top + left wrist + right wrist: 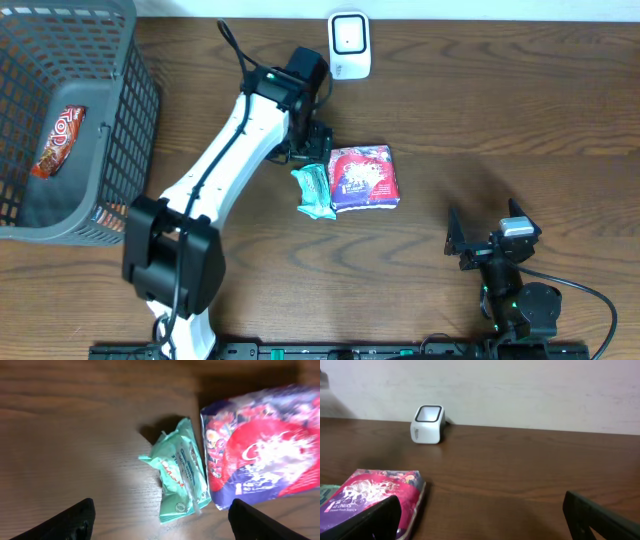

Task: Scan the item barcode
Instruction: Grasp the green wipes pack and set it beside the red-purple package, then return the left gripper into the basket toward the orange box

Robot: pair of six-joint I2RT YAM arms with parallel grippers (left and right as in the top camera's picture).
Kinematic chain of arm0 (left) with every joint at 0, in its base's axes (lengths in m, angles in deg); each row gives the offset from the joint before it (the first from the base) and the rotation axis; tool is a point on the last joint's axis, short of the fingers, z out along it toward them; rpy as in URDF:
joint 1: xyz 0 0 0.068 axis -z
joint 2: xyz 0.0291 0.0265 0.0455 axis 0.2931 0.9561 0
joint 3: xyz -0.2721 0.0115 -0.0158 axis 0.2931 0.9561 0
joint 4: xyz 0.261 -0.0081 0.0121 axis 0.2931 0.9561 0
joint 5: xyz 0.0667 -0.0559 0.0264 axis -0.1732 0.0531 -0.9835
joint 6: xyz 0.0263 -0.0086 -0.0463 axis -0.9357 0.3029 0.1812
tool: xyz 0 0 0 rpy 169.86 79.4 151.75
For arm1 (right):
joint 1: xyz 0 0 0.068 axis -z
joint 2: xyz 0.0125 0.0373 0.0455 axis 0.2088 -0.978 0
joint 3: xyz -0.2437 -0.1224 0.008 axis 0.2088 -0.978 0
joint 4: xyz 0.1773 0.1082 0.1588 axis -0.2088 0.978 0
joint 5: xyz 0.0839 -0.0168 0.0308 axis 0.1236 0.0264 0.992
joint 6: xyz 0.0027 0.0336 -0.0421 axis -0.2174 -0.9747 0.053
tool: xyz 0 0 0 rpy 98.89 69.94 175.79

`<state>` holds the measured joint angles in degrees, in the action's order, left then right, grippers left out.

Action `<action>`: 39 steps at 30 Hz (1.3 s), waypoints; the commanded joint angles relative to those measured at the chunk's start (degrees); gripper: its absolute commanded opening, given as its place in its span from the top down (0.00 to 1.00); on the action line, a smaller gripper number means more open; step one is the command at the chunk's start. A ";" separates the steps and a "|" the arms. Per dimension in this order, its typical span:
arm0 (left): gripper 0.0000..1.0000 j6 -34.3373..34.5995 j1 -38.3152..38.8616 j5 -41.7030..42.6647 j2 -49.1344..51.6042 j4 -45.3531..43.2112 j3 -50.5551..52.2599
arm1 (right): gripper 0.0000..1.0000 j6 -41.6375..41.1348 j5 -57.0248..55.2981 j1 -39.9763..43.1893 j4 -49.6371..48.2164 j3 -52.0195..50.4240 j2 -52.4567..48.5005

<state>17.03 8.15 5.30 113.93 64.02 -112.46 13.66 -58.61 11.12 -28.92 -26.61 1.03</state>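
— Where is the item you want scanned?
— Your green packet [315, 192] lies flat on the table [520, 110] near the middle, its right edge against a red and purple bag [364, 178]. The scanner [349, 45] stands at the far edge, apart from both.
— And your left gripper?
— Your left gripper [161, 507] hangs over the far end of the green packet, jaws spread wide, grasping nothing.
— The right one?
— Your right gripper [485, 517] sits at the near right of the table, jaws released wide, well apart from the packets. At the far left, a grey basket [130, 110] holds a red snack pack [58, 140].
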 commanded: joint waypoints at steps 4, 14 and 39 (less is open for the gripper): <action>0.14 0.11 -7.50 -0.92 -15.04 -2.29 -5.46 | 0.01 -0.81 -0.11 0.13 0.22 -0.11 0.22; 0.02 0.17 -34.60 -0.87 -31.30 -5.38 -5.44 | 0.01 -0.81 -0.13 0.13 0.22 -0.11 0.22; 0.02 10.40 -52.57 -2.40 -20.59 -9.81 -5.18 | 0.01 -0.81 -0.11 0.13 0.22 -0.11 0.22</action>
<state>26.54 -44.11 4.73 93.49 57.00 -117.71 13.66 -58.61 11.12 -28.89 -26.61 1.03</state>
